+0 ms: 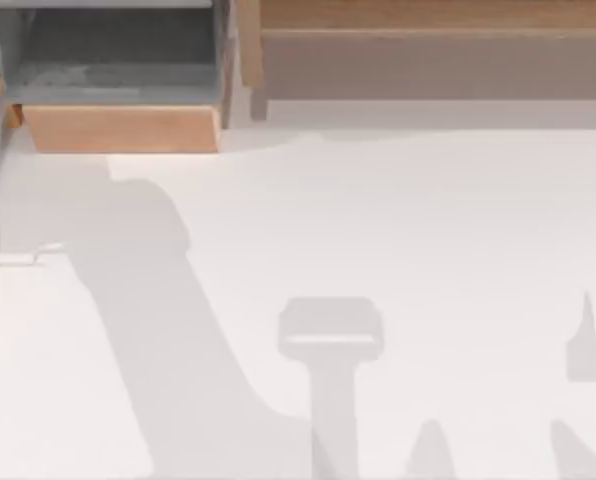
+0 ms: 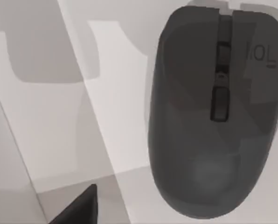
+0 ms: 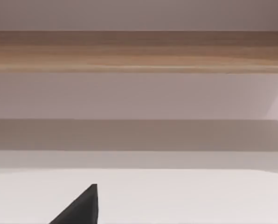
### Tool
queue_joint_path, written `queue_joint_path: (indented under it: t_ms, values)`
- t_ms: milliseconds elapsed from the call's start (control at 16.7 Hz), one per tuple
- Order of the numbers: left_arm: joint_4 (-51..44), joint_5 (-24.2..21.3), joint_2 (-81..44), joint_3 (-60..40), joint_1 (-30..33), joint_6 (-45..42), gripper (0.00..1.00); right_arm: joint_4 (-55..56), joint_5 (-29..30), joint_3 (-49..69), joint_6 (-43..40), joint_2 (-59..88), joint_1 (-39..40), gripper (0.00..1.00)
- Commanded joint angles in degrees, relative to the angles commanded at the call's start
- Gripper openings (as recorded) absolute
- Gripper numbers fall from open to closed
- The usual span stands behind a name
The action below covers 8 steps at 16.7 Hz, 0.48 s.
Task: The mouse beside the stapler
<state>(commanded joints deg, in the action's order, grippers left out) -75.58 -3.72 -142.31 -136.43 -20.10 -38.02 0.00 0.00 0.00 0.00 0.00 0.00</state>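
Your left wrist view looks down on the mouse (image 2: pixel 216 112), lying flat on the desk (image 2: pixel 59 121), ungrasped. You have no stapler to aim for yet, so the placing is all ahead. Neither arm's jaws can be judged wide or narrow.

1 dark mouse (image 2: pixel 213 116), 1 open drawer (image 1: pixel 118 90), 1 wood shelf (image 3: pixel 139 51), 1 white table (image 1: pixel 428 230)
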Motion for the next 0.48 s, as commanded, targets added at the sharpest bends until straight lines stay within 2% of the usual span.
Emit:
queue_joint_path:
  t_ms: [240,480]
  values:
    - [-4.2,-0.5,-9.2,-9.6,0.3,-3.1,1.00,0.0,0.0,0.0,0.0,0.0,0.0,1.00]
    - [-4.6,-0.6,-10.4,-11.1,0.5,-3.6,1.00,0.0,0.0,0.0,0.0,0.0,0.0,1.00]
